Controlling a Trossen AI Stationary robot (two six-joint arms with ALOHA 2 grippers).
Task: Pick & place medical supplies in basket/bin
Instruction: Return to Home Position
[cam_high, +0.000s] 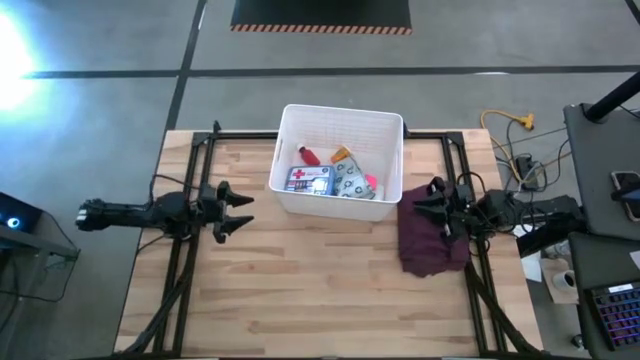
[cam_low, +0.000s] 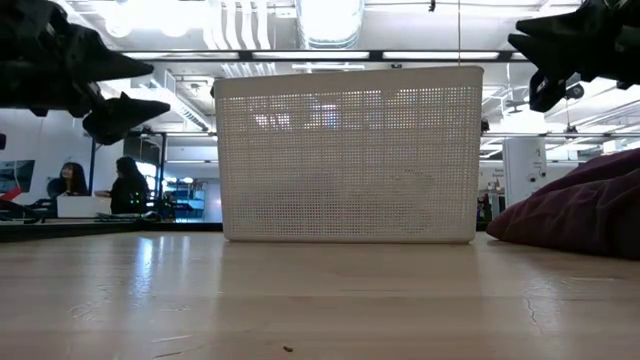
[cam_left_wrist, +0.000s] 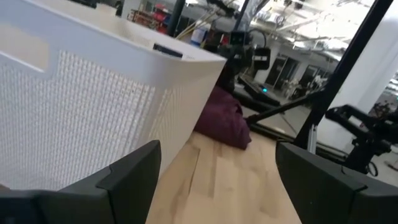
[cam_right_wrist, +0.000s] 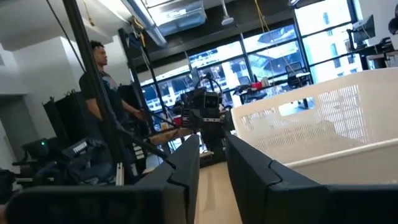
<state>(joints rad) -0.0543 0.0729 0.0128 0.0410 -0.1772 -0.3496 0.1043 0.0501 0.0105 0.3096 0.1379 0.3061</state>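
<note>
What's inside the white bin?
The bin holds a blue first-aid box, grey-white patterned packet, red bottle, orange item and pink bit. Anything beneath them is covered.

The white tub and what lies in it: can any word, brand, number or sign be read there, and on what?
Red cross sign: on the blue box in the tub.
Print beside the cross: too small to read.
Patterned packet: no legible words.
Tub itself: no legible words.
No word or number is legible anywhere.
</note>
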